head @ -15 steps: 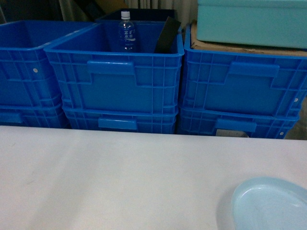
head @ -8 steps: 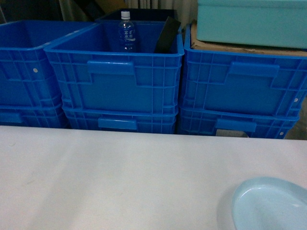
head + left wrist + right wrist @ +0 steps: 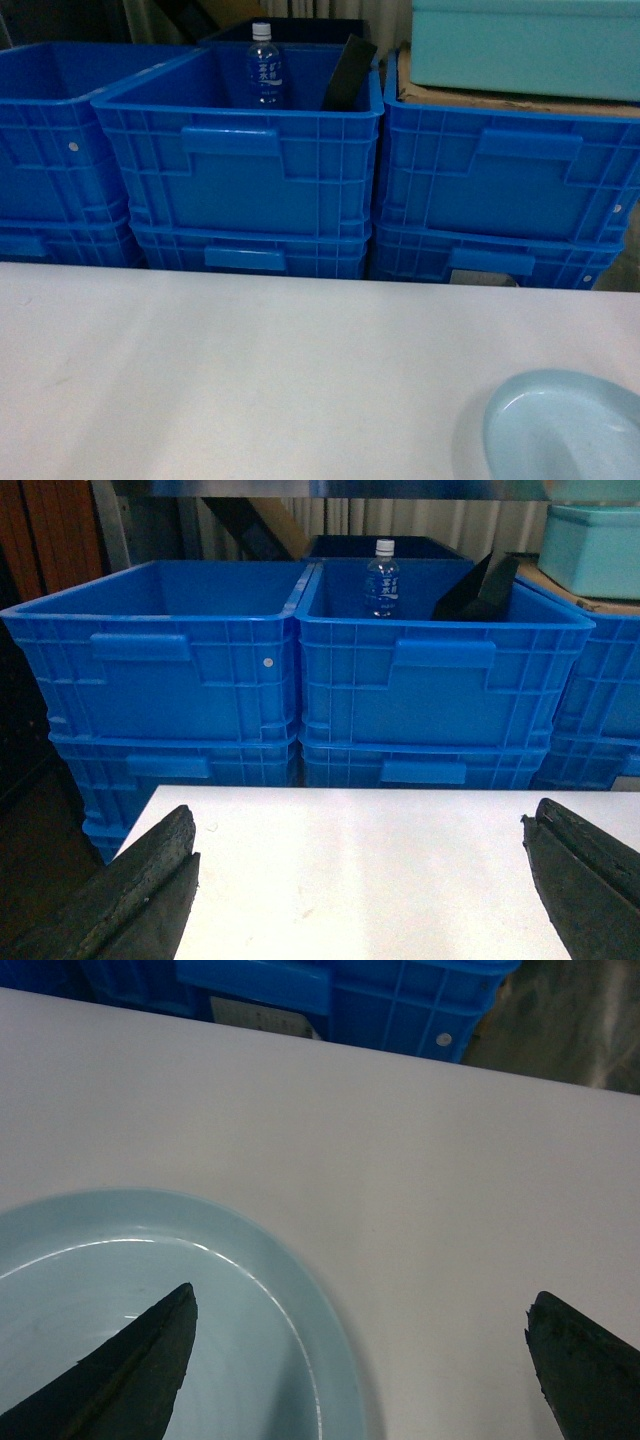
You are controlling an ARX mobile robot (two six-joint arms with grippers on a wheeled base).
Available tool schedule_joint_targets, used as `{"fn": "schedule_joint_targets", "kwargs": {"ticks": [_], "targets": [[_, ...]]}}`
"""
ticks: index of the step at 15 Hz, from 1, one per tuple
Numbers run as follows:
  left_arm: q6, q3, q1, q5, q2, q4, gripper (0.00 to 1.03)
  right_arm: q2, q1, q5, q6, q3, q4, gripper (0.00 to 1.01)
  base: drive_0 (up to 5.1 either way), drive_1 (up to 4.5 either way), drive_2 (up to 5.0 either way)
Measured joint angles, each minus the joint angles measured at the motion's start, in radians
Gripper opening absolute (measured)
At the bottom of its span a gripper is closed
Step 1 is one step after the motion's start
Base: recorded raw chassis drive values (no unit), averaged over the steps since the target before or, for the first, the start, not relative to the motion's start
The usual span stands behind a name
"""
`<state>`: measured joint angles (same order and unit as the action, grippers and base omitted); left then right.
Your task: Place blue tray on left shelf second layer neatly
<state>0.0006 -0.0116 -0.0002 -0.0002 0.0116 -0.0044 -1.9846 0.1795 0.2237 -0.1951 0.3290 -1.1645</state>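
While the right gripper hovers with fingers spread wide, the blue tray lies flat on the white table, its rim running between them, one fingertip over the dish, the other over bare tabletop. Left gripper is likewise spread, only table between its fingers, blue crates stacked beyond.

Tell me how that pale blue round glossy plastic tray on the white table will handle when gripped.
The pale blue round glossy plastic tray looks rigid, so it probably won't flex. Its shiny surface may slip between fingers. Shallow and thin-rimmed, it seems light and could slide on the smooth white table.
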Motion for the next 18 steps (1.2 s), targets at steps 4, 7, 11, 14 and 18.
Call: {"fn": "schedule_joint_targets", "kwargs": {"ticks": [4,7,11,14,18], "targets": [[0.0,0.0,0.0,0.0,0.0,0.0,0.98,-0.116,0.004,0.0,0.015,0.019,-0.053,0.98,0.0,0.0,0.0],[0.0,0.0,0.0,0.0,0.0,0.0,0.98,-0.15,0.012,-0.003,0.022,0.019,-0.081,0.98,0.0,0.0,0.0],[0.0,0.0,0.0,0.0,0.0,0.0,0.98,-0.179,0.019,-0.008,0.024,0.021,-0.097,0.98,0.0,0.0,0.0],[0.0,0.0,0.0,0.0,0.0,0.0,0.98,-0.262,0.056,0.007,0.04,0.035,-0.13,0.98,0.0,0.0,0.0],[0.0,0.0,0.0,0.0,0.0,0.0,0.98,-0.352,0.143,0.072,0.054,0.054,-0.181,0.86,0.0,0.0,0.0]]}}
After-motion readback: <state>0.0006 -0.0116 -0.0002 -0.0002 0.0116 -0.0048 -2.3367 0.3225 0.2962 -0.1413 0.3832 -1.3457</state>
